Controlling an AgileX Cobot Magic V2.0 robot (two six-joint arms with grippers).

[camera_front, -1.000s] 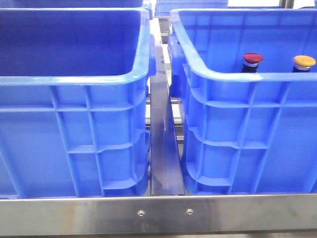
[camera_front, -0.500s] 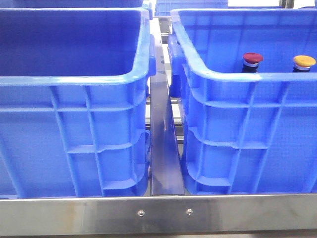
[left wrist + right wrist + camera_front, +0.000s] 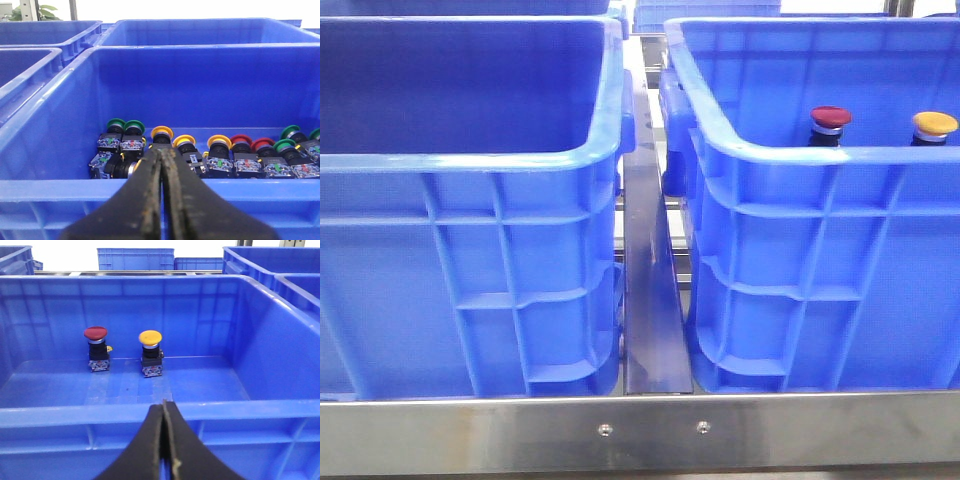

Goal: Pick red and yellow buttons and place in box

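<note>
Upright, red button (image 3: 95, 333), yellow button (image 3: 150, 337) inside box (image 3: 260, 340).

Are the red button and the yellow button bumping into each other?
Apart. The right wrist view shows the red button and the yellow button standing side by side with bare blue floor of the box between them.

All I can see of my own hardware is the fingers in the 2 wrist views. The left gripper (image 3: 161, 165) has 2 long black fingers (image 3: 145, 200) tapering to a point, with rough, tan-flecked inner edges. The right gripper (image 3: 164, 412) looks alike: 2 black curved fingers (image 3: 145, 450), a pale worn seam between.
</note>
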